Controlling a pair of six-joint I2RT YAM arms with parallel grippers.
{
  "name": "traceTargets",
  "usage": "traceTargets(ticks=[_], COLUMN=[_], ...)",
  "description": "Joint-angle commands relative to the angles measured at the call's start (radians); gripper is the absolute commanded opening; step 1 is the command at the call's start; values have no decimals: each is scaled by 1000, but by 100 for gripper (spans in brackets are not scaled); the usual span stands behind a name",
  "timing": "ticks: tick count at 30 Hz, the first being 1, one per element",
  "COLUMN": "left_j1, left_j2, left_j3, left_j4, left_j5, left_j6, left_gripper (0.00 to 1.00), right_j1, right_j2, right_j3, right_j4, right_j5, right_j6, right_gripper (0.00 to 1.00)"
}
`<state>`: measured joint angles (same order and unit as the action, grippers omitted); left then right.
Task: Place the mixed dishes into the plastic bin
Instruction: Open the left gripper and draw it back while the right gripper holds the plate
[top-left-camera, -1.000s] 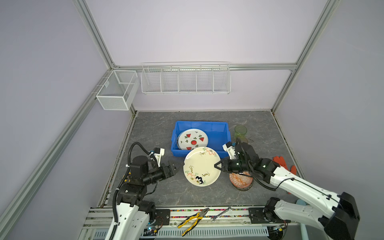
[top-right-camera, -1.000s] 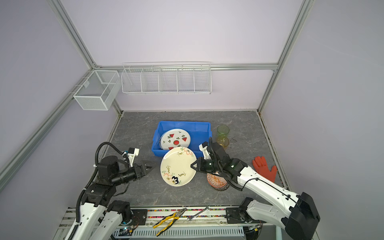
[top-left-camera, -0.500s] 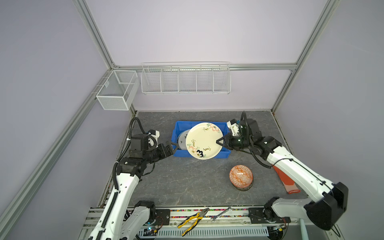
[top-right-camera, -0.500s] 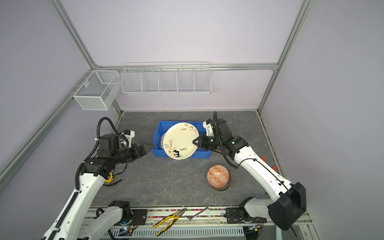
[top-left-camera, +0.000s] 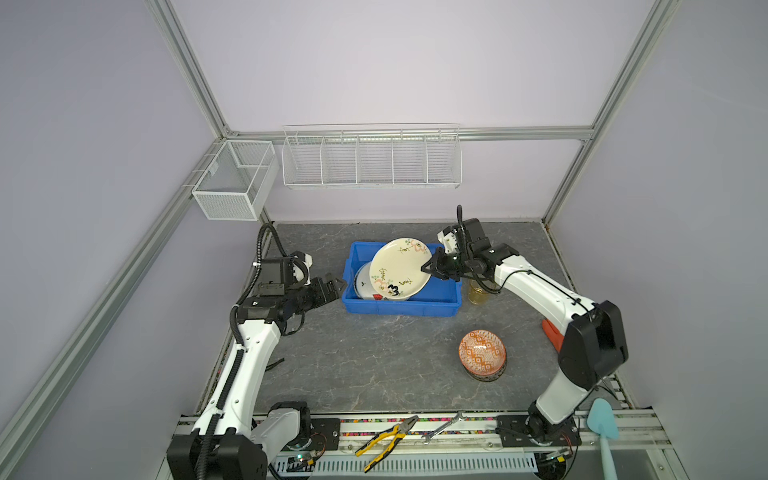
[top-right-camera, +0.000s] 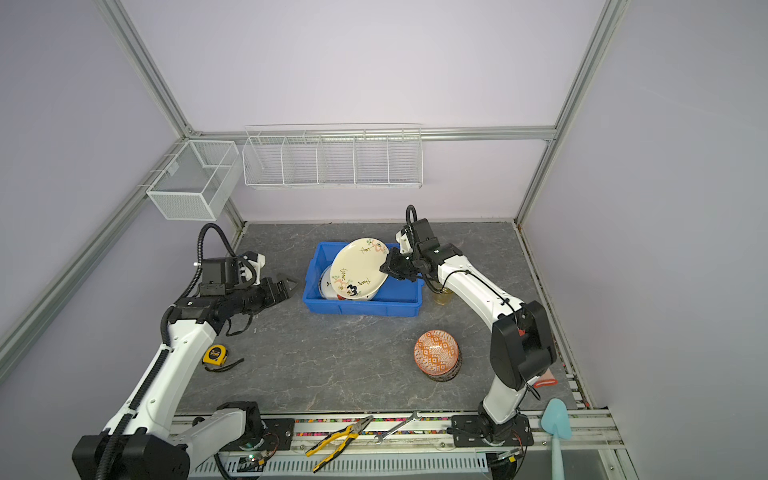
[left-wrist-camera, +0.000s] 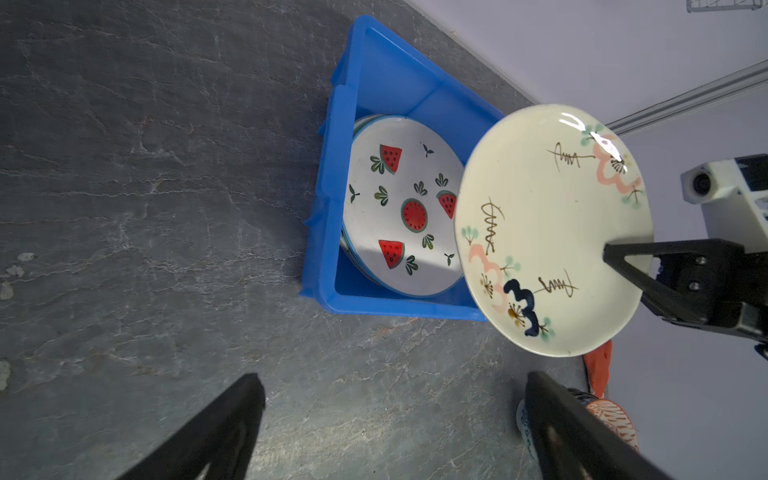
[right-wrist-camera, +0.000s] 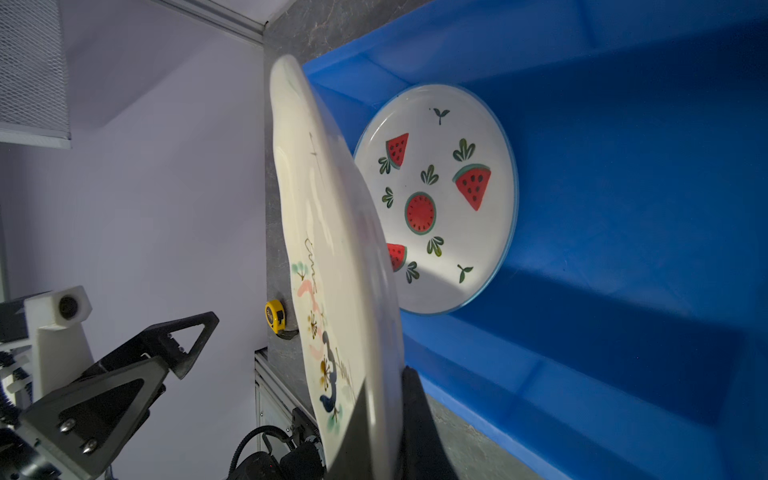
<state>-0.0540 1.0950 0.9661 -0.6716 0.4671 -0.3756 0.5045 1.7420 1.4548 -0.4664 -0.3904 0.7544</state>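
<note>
My right gripper (top-left-camera: 428, 268) (right-wrist-camera: 386, 374) is shut on the rim of the cream floral plate (top-left-camera: 401, 268) (left-wrist-camera: 552, 228), which hangs tilted over the blue plastic bin (top-left-camera: 399, 309) (top-right-camera: 361, 307). Inside the bin lies the watermelon plate (left-wrist-camera: 399, 208) (right-wrist-camera: 436, 199), on the bin's left half and partly under the held plate. My left gripper (top-left-camera: 338, 284) (left-wrist-camera: 392, 376) is open and empty just left of the bin, above the table. An orange patterned bowl (top-left-camera: 482, 353) (top-right-camera: 436, 353) rests on a darker bowl at the front right. An amber glass (top-left-camera: 478, 293) stands right of the bin, behind my right arm.
Yellow-handled pliers (top-left-camera: 386, 440) and a wrench (top-left-camera: 442, 428) lie on the front rail. A yellow tape measure (top-right-camera: 214, 355) sits by my left arm. An orange glove (top-left-camera: 552, 332) and a pale blue spatula (top-left-camera: 600, 424) are at the right. White wire baskets (top-left-camera: 370, 158) hang on the walls.
My right gripper has carried the cream plate from the table's front, beside the orange bowl, back and up over the bin. My left gripper has moved back to the bin's left side.
</note>
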Motion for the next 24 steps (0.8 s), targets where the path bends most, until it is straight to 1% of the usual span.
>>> traceTargets(ticks=[1,9,24], left_j1=[6,6,6], left_j2=[19,56,75], left_j3=[-10,-44,-65], left_j4=[36,84,121], left_j5=[-18,-9,24], left_j6=[39,37,8], left_gripper=[98,98,98], right_j1=[-3,-3,15], right_j2=[29,144,261], right_j3=[69,99,88], right_j4=[129,199,294], right_j5=[-54,-69,-78], right_j6=[1,29,79], right_gripper=[6,7,7])
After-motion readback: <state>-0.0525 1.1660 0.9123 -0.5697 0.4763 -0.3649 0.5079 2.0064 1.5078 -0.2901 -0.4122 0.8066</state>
